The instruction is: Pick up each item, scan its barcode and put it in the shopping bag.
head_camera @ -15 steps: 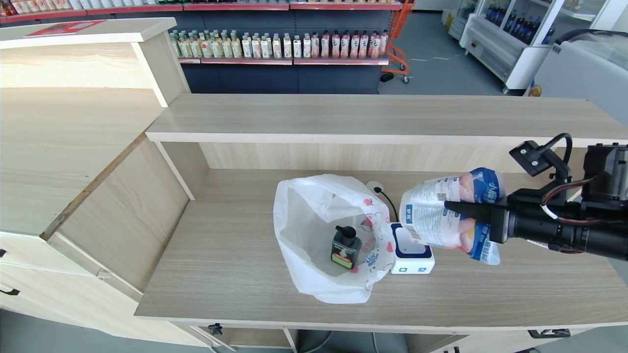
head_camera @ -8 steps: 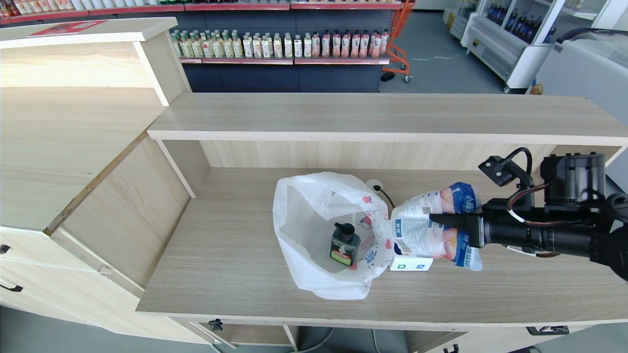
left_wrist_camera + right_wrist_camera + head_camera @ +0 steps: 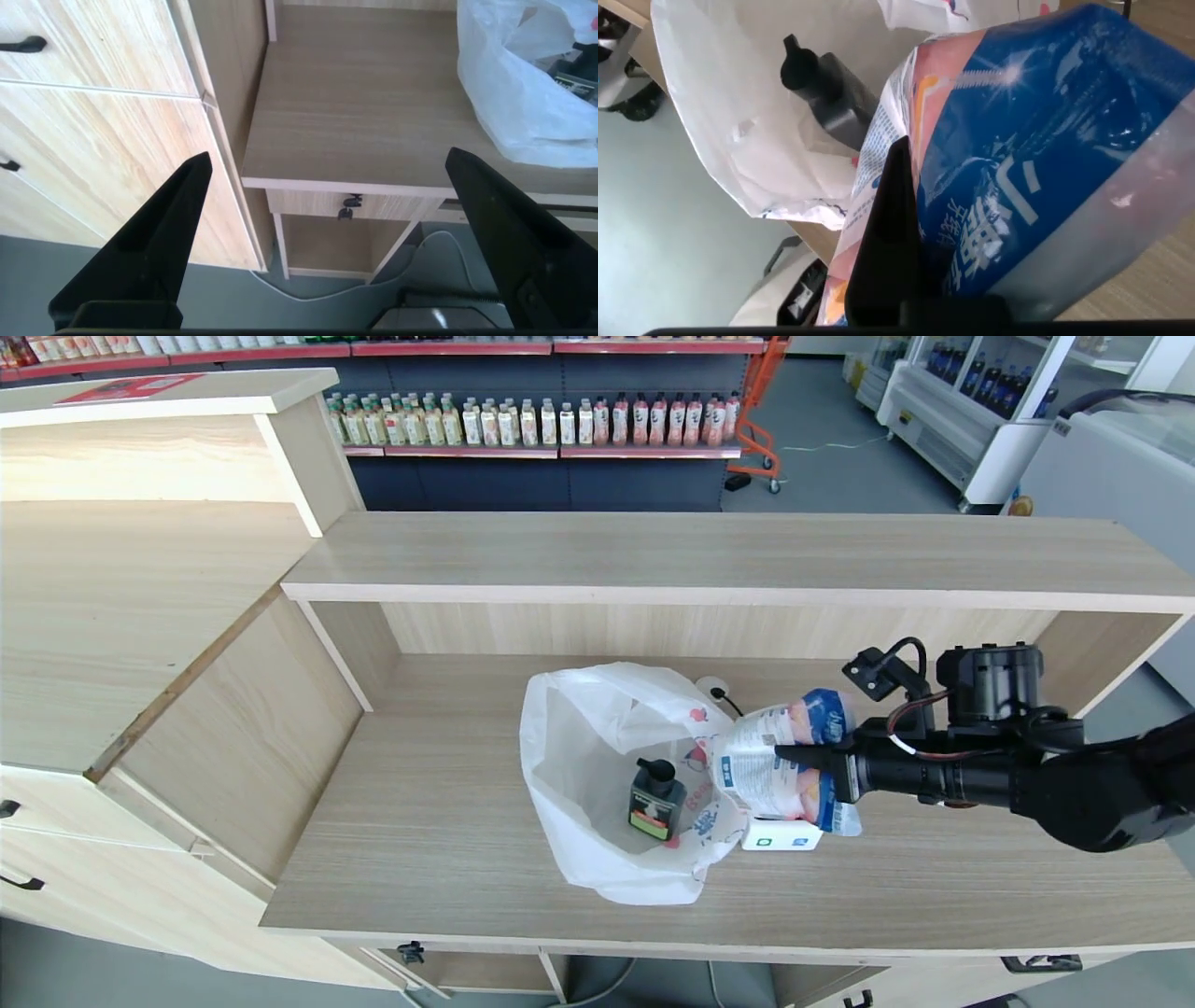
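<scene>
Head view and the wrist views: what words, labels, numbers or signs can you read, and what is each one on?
No text reads clearly enough to quote.
packet: fine print on its white face, too small; large white characters on its blue side, partly hidden.
bottle in the shopping bag: label blurred.
shopping bag: red and blue print, blurred.
scanner: two small coloured marks, no legible words.
shelf bottles: labels too small.

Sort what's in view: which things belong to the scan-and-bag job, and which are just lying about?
In the job:
- packet, held in the right gripper at the scanner
- shopping bag, open on the counter
- pump bottle, already in the bag

Lying about:
- cable behind the scanner
- drink bottles on the store shelf
- display fridges
</scene>
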{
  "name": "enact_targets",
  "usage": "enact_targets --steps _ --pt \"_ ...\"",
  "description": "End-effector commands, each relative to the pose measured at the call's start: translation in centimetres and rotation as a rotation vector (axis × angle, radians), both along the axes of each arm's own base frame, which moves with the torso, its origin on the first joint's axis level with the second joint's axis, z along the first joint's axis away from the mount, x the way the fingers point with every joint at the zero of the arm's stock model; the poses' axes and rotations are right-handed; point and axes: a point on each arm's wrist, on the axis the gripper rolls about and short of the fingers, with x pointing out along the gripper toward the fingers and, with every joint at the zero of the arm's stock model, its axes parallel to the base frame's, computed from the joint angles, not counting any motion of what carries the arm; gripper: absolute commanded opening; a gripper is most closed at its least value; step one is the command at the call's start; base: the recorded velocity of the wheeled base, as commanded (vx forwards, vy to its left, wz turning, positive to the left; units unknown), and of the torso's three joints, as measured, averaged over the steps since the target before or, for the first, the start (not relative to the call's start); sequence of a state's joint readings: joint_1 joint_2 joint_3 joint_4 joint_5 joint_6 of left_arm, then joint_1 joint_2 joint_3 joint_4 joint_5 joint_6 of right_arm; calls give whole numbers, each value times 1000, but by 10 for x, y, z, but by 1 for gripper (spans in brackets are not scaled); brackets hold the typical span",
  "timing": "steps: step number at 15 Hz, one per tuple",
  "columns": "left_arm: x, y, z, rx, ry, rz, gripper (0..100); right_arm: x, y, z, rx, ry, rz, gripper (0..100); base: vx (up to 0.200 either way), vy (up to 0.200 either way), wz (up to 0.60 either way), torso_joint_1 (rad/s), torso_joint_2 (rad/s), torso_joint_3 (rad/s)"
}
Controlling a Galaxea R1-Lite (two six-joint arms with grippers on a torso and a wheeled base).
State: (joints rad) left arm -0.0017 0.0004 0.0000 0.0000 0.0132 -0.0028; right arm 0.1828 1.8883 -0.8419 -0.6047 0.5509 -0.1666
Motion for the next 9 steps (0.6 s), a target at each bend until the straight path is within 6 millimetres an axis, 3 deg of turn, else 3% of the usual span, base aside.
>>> enact_targets --steps 1,5,9 --pt "0 0 0 0 0 1 100 17 11 -9 9 13 33 0 0 0 0 0 0 0" --pt "0 0 0 -2 0 1 100 29 31 10 54 -43 84 0 0 0 0 0 0 0" --pt "0 0 0 0 0 1 100 29 38 13 53 -59 106 0 0 0 0 0 0 0"
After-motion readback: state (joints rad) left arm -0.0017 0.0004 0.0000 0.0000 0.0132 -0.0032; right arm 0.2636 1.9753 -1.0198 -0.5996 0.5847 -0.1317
